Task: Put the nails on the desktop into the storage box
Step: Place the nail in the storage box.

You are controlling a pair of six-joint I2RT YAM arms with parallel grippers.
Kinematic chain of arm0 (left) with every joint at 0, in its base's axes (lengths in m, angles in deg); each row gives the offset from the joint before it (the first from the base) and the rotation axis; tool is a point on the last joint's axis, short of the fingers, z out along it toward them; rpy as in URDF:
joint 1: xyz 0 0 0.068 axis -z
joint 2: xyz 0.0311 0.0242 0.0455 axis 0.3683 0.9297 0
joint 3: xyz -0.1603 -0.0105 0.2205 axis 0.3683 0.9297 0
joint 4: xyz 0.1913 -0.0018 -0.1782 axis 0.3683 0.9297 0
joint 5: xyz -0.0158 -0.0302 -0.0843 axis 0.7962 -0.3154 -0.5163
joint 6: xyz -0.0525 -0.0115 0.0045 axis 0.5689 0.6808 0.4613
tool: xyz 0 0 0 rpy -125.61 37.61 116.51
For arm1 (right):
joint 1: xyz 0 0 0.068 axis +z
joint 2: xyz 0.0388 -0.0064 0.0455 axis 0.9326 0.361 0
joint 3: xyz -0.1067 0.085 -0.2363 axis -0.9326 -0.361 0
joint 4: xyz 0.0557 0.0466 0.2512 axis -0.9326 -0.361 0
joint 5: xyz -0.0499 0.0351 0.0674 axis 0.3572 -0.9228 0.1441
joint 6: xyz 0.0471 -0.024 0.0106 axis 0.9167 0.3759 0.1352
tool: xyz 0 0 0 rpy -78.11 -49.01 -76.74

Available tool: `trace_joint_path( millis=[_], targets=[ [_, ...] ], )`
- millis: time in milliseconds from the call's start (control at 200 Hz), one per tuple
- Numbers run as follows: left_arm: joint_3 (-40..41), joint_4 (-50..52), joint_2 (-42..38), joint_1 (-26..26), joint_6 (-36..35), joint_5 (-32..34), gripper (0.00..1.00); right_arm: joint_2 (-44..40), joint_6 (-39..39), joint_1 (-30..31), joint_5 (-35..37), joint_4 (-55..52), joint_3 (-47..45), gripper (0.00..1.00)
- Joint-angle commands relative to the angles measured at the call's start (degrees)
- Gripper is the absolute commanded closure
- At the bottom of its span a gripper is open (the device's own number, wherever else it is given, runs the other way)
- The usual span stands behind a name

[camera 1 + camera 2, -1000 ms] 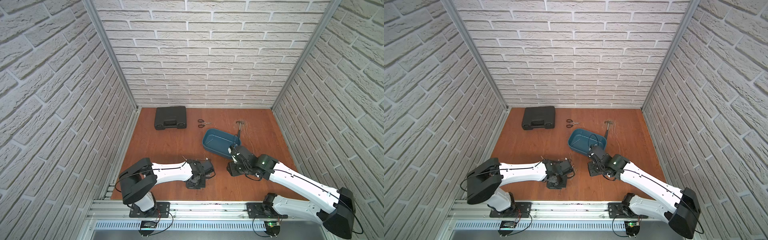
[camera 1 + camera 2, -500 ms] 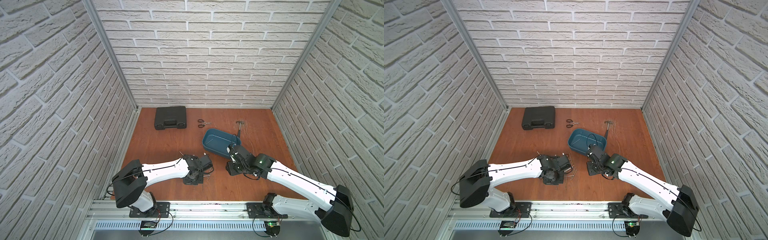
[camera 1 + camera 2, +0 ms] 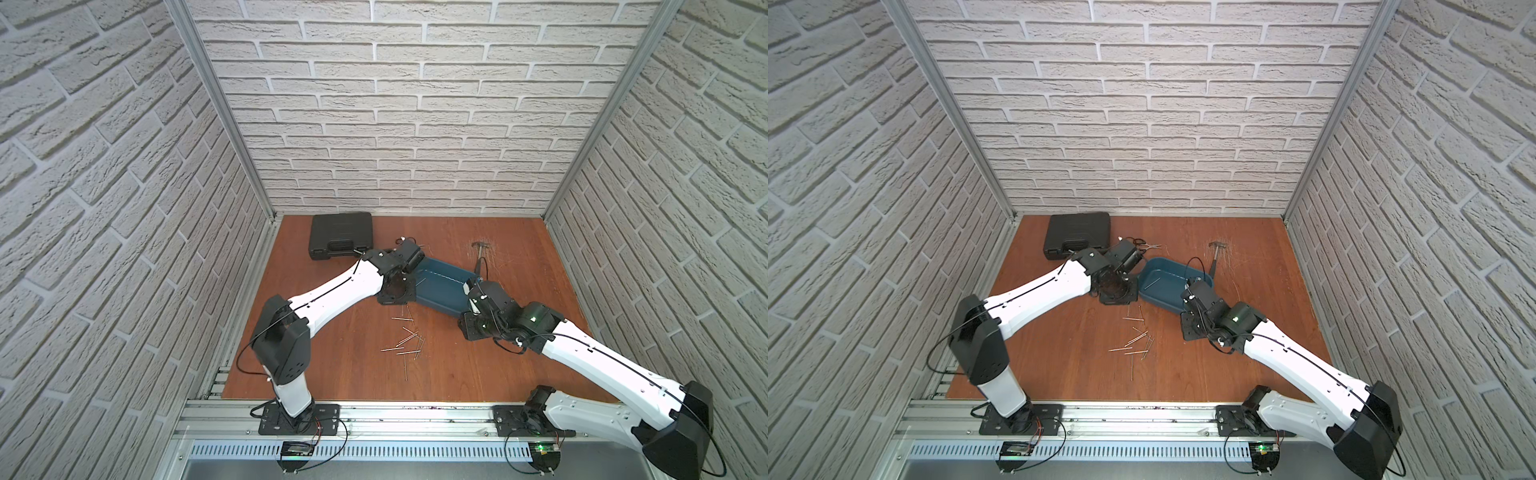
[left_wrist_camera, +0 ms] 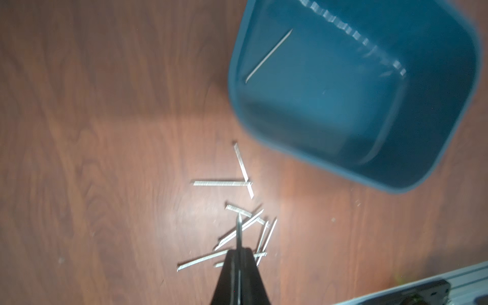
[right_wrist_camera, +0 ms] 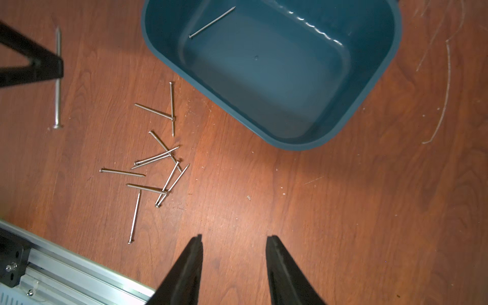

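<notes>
Clamped shut on held nail (image 4: 239, 229) at left gripper (image 4: 239, 250), near storage box (image 4: 343, 92), apart from loose nails (image 4: 219, 183). Half-spread, nothing between, at right gripper (image 5: 233, 245) over desktop (image 5: 290, 190).

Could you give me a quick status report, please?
Left gripper shut on a nail. Right gripper open, empty. One nail in storage box, about ten loose nails on desktop. Nothing blocking the box.
</notes>
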Motion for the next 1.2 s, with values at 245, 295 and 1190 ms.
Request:
trace_joint_path(
  millis=[245, 295, 1190],
  targets=[
    [-34.0, 6.8, 23.0, -3.8, -9.2, -6.5, 1.00, -4.7, -1.5, -4.9, 1.9, -4.3, 2.0, 0.56],
    [-36.0, 6.9, 24.5, -4.1, -9.2, -7.5, 1.00, -5.0, -1.5, -5.4, 2.2, -4.7, 2.1, 0.56],
    [-0.5, -5.8, -3.5, -7.7, -8.3, -2.6, 0.49, 11.8, -6.7, -3.2, -7.8, 1.9, 10.3, 0.59]
  ],
)
